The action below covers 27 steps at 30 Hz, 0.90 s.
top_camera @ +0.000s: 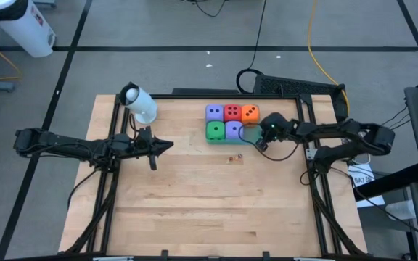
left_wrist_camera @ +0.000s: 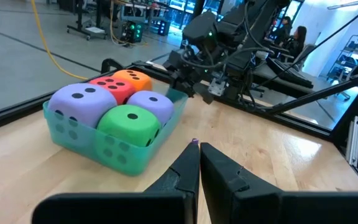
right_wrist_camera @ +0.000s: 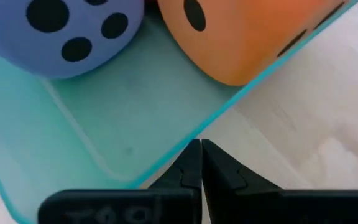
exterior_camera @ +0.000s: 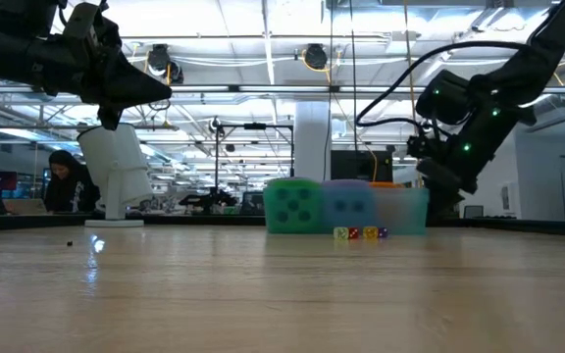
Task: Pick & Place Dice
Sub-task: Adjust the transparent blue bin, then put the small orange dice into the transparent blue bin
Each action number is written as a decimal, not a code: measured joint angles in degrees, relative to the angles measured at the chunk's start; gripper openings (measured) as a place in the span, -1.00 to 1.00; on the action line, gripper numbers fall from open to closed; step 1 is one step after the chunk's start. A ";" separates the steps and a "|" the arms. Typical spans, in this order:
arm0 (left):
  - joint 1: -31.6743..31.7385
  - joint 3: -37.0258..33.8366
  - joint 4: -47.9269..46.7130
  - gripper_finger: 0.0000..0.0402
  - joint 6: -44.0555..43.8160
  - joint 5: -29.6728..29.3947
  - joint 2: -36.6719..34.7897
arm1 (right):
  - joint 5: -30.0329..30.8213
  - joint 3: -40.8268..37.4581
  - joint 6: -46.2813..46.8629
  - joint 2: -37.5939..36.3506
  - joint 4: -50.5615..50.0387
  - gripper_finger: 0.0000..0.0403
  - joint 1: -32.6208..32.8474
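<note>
Five dice (top_camera: 231, 121) sitting in translucent green tray (left_wrist_camera: 143, 153): two purple, one green, one red, one orange, dark pips up. One tray corner bare.

Right pincer (top_camera: 260, 143) hanging at that bare corner, tips pressed together, gripping nothing; tray rim directly below tips in its wrist view, orange die (right_wrist_camera: 247, 34) and purple die (right_wrist_camera: 61, 31) just ahead. Left pincer (top_camera: 167, 145) well apart from tray, across the table (top_camera: 209, 210), likewise closed and empty, pointing toward the dice.

Step, by judgement: placing apparently finished or between picks, with all five dice in tray and no big die loose on table. Next move likely calls for lifting right pincer clear of tray rim without snagging it, tray looking light.

Dice look: soft, foam-like, rounded edges, matte faces, packed snug and touching one another. Green die (left_wrist_camera: 129, 123) nearest left pincer, red die (left_wrist_camera: 112, 86) and orange behind.

Few tiny coloured dice (top_camera: 234, 156) on table just beside tray.
</note>
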 joint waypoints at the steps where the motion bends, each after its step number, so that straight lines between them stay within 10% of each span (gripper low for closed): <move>1: 0.01 0.00 0.00 -0.89 0.05 -0.01 -0.01 | 0.01 0.00 -0.65 0.68 1.13 -1.00 0.00; 17: 0.01 0.00 0.01 -0.89 0.15 -0.03 0.00 | -5.75 4.44 -1.97 5.98 5.59 -1.00 0.04; 27: -0.04 0.00 -0.33 -0.89 -1.16 0.04 -0.01 | 3.70 5.95 -4.09 -6.56 -7.75 -1.00 2.08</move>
